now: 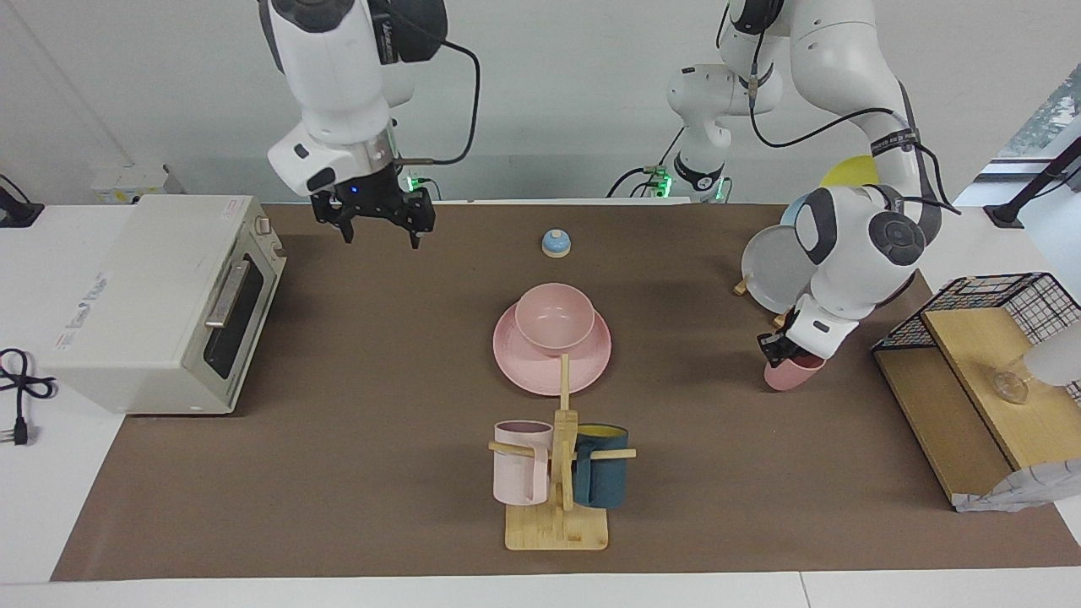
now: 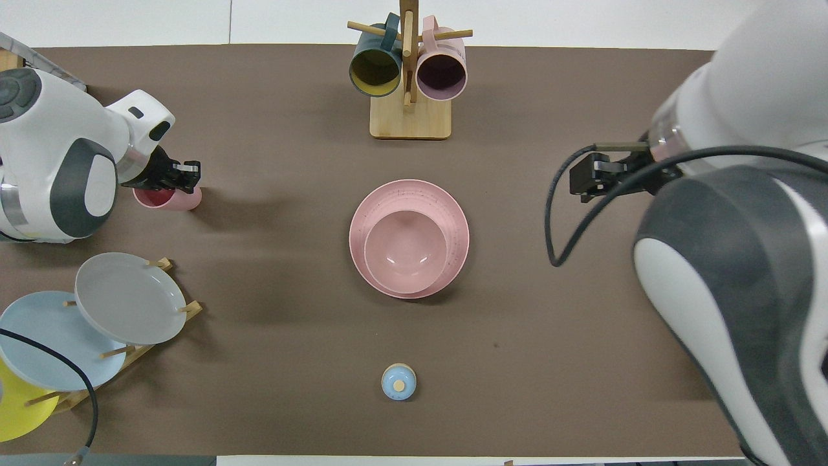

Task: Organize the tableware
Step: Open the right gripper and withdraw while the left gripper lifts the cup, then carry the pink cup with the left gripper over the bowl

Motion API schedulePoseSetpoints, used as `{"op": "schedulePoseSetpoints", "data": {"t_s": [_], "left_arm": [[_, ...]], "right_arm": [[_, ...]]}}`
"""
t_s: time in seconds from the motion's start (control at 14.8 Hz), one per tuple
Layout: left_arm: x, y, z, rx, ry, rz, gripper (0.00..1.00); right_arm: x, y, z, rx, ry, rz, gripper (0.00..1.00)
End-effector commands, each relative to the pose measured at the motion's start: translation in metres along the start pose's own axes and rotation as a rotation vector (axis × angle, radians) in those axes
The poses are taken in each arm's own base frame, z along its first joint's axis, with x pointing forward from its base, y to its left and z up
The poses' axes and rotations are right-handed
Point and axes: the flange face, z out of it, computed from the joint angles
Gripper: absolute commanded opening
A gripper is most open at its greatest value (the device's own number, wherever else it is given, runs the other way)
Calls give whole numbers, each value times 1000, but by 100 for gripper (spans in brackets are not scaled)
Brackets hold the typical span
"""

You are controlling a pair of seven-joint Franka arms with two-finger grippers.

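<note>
The pink bowl [image 1: 555, 314] sits in the pink plate [image 1: 524, 371] at the table's middle; both also show in the overhead view, bowl [image 2: 405, 251] on plate [image 2: 388, 194]. The pink cup [image 1: 794, 373] stands toward the left arm's end, leaning a little. My left gripper [image 1: 781, 348] is down at its rim and shut on it; in the overhead view the gripper [image 2: 178, 176] partly covers the cup [image 2: 169, 199]. My right gripper [image 1: 378, 230] is open and empty, raised high over the table beside the toaster oven.
A toaster oven [image 1: 160, 295] stands at the right arm's end. A wooden mug rack [image 1: 557, 473] with a pale pink and a teal mug is farther from the robots than the plate. A plate rack [image 1: 777, 270], a blue bell [image 1: 556, 243] and a wire basket shelf [image 1: 980, 355] also stand here.
</note>
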Motion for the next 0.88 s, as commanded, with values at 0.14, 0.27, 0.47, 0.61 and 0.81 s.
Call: {"op": "schedulePoseSetpoints", "data": {"t_s": [0.14, 0.27, 0.47, 0.61, 0.81], "left_arm": [[-14, 82, -119, 10, -78, 44, 0], [-24, 133, -148, 0, -93, -19, 0], [-47, 231, -149, -29, -88, -117, 0], [-74, 294, -144, -45, -53, -90, 0], [-95, 349, -109, -53, -26, -89, 0]], "right_arm": [[-26, 55, 25, 35, 6, 5, 100], [-26, 74, 16, 22, -21, -74, 100], [-11, 108, 15, 16, -39, -43, 100], [-12, 119, 16, 17, -57, -74, 100], [-11, 134, 19, 22, -62, -129, 100]]}}
